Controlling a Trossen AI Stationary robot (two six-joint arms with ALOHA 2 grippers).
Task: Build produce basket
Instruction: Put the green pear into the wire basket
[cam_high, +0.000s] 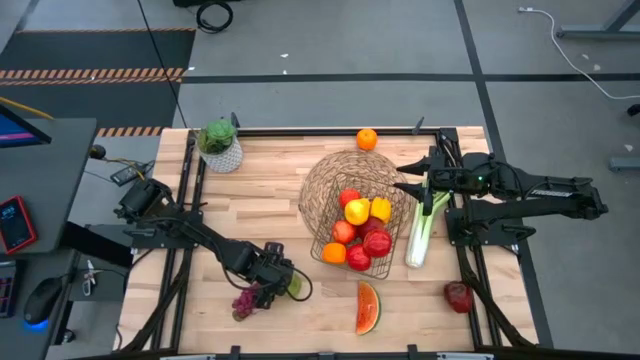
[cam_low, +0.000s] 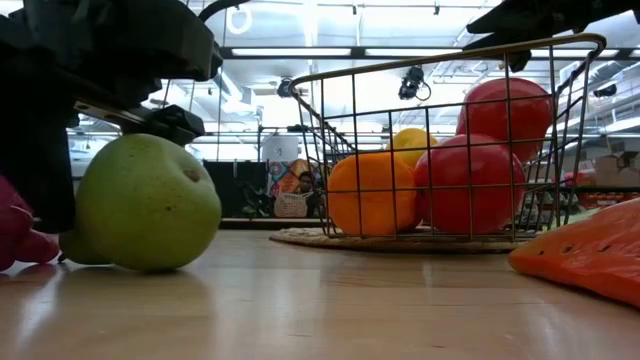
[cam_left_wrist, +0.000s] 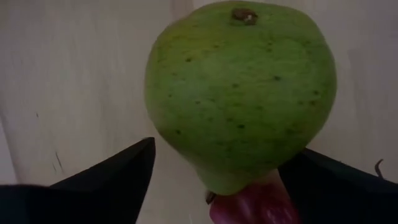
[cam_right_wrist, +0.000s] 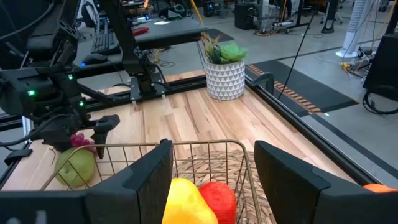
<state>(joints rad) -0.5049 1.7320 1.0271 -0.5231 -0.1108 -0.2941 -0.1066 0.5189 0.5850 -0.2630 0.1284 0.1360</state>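
Left gripper (cam_high: 282, 283) near the table's (cam_high: 270, 195) front edge, jaws apart around the pear (cam_left_wrist: 239, 93). Right gripper (cam_right_wrist: 211, 180) at the basket's (cam_high: 345, 180) rim, jaws apart.

No readable text, label, brand, number or sign is found in any view. Orange-and-black hazard striping (cam_high: 95, 73) is seen along the dark floor mat edge, pattern only, no lettering. A lit screen on the small red-cased device (cam_high: 15, 224) is visible, content not legible.
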